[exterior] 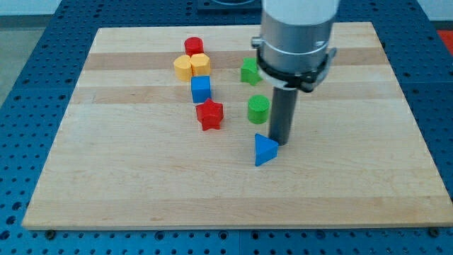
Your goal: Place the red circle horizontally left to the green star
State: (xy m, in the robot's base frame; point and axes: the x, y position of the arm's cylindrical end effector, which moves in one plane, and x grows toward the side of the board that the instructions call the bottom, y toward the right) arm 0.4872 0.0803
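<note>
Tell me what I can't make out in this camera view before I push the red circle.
- Green star: its right edge is hidden behind the arm's housing.
- My tip: whether it touches the blue triangle is too fine to tell.
- Red circle: its lower part is hidden by the yellow blocks.
- Arm above the housing: cut off by the view's top.

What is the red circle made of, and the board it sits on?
The red circle looks like matte plastic: solid even colour, soft edges, though I can't be sure. The board looks like pale wood, with visible grain and plank-like strips of differing tone.
</note>
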